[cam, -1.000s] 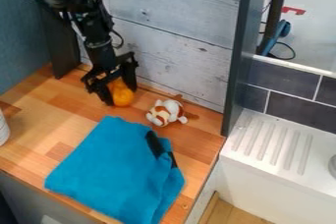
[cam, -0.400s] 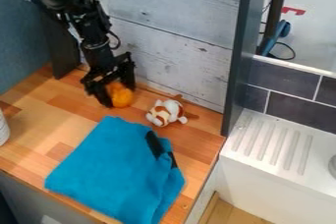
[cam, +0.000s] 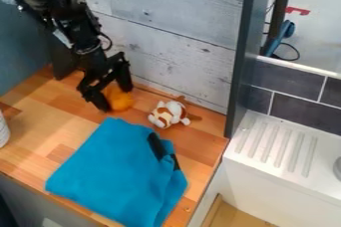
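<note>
As hand [cam: 115, 99] shifts (slightly), orange object [cam: 120, 101] too

Wooden counter, cloth at front

Counter of light and reddish-brown wood blocks [cam: 45, 128]. Toward front: folded bright-blue cloth with black patches [cam: 116, 173], rumpled at right. Just behind its upper right corner, small white-and-brown plush toy [cam: 168, 114]. Farther back, left of toy: rounded orange object [cam: 121, 100]. Left edge: part of white, curved-sided object [cam: 3, 130]
</note>
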Robot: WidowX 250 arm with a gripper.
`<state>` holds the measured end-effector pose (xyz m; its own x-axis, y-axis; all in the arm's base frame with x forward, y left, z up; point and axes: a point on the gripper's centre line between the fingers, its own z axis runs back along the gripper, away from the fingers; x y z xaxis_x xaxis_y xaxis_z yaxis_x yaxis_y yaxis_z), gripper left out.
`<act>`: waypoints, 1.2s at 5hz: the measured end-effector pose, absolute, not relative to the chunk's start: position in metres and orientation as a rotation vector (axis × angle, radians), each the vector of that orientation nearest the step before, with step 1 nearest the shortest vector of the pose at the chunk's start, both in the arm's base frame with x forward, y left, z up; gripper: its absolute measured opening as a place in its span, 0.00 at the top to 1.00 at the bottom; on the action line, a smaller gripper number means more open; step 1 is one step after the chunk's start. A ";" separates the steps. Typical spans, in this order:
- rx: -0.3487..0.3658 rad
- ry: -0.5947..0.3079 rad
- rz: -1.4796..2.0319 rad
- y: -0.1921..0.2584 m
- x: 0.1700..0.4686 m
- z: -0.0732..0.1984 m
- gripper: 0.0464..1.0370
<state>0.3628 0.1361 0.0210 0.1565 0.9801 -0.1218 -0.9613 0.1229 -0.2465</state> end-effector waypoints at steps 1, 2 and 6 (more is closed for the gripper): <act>-0.288 -0.142 1.437 0.134 0.350 0.042 0.04; -0.251 -0.175 1.423 0.134 0.325 0.060 0.04; 0.032 -0.043 0.506 0.174 0.250 0.118 0.04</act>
<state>0.2499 0.1745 0.1182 0.8737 0.4840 0.0489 -0.4854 0.8741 0.0204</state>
